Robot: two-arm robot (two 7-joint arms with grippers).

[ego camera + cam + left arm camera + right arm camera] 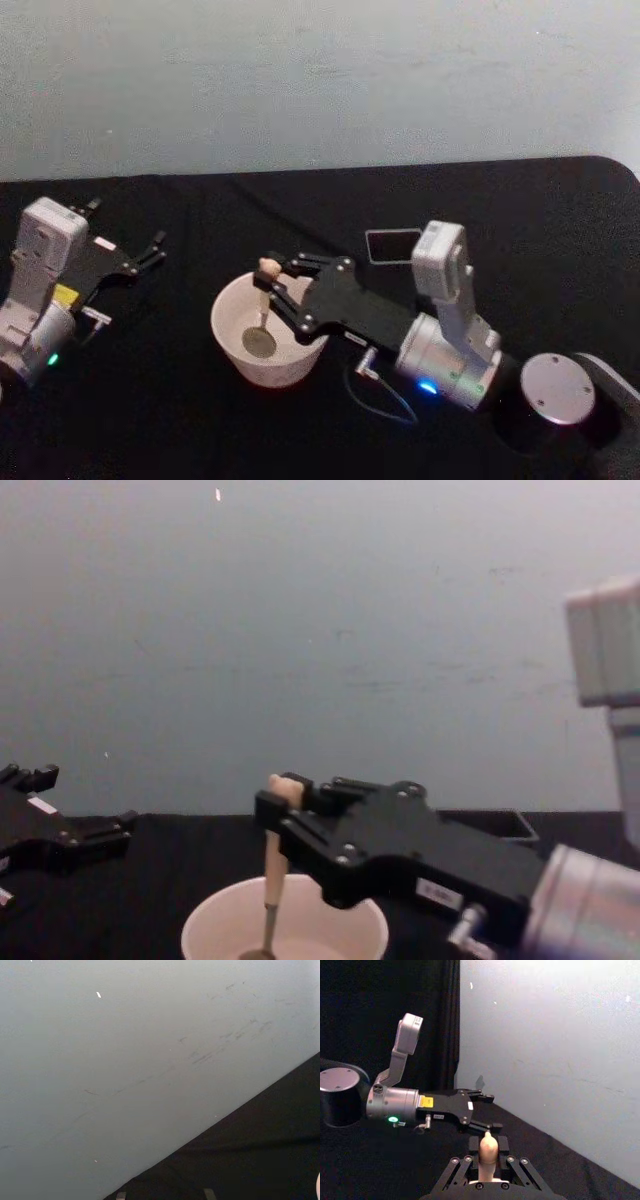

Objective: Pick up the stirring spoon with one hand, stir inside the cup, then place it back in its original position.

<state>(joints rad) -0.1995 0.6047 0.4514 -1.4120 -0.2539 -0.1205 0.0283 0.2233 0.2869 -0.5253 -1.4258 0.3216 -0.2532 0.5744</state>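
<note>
Fingers (290, 310) of your right gripper (270, 283) are clamped on the stirring spoon (263, 300) by its handle, with its bowl down in the cup (228, 300) directly beneath them.
You've done the pick-up and stirring looks under way. Returning the spoon is left, probably to the dark holder (392, 245) behind the fingers. Your left gripper (150, 250) is parked above the table (150, 400) well to their left, spread apart and empty.

the room over the cup (270, 375) is taken up by the right gripper (268, 277) and spoon (262, 312). bare table (180, 305) is left open to its left; a holder (392, 245) is set far right.
</note>
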